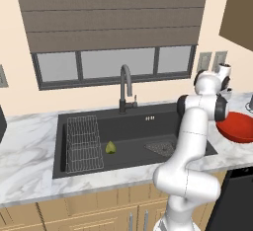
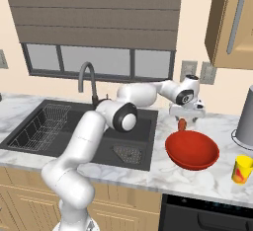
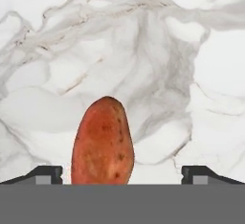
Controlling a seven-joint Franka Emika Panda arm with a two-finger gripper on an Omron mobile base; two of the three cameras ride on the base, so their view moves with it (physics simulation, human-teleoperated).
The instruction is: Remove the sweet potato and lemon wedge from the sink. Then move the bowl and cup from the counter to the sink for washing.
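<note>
The orange-red sweet potato [image 3: 103, 141] lies on the white marble counter just right of the sink [image 1: 133, 126], behind the red bowl [image 2: 191, 150]. My gripper [image 3: 123, 173] hangs over it, open, its fingertips [image 3: 45, 173] spread wide on either side and apart from it. From the right base the gripper [image 2: 187, 115] sits just above the sweet potato [image 2: 182, 124]. The yellow-green lemon wedge [image 1: 110, 147] rests on the sink floor beside the wire rack. The yellow cup [image 2: 242, 169] stands near the counter's front edge, right of the bowl [image 1: 237, 126].
A wire rack [image 1: 84, 143] fills the sink's left part, with a drain grate [image 1: 160, 148] at the right front. A dark arched faucet [image 1: 126, 89] rises behind the basin. A tall grey cylinder [image 2: 245, 116] stands at the far right, under a wall cabinet [image 2: 232, 22].
</note>
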